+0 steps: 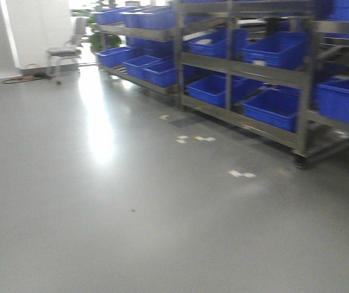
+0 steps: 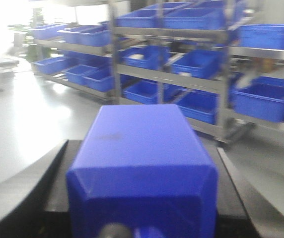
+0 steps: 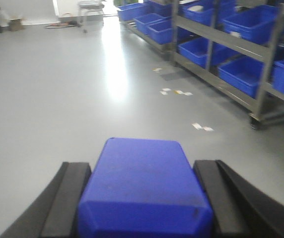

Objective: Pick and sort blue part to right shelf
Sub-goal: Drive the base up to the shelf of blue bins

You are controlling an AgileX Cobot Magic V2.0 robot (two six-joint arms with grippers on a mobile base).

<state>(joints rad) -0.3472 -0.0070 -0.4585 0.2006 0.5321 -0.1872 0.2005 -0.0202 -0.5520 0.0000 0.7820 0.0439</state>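
Left gripper (image 2: 142, 146): jaws clamped on a glossy blue plastic block (image 2: 142, 168), well short of the brushed-steel rack shelf (image 1: 248, 72). Right gripper (image 3: 142, 166): jaws likewise pinched on a second blue plastic block (image 3: 142, 193), also well short of that shelf. Best play, I'd say: roll up square to the shelf, hold both grips firm, then lower each block into an open-topped blue plastic bin (image 1: 278, 49) on it.

My left wrist's blue part (image 2: 142, 168) runs off frame at 6 o'clock; the blurred right shelf (image 1: 241, 67) is cropped at 3 o'clock.
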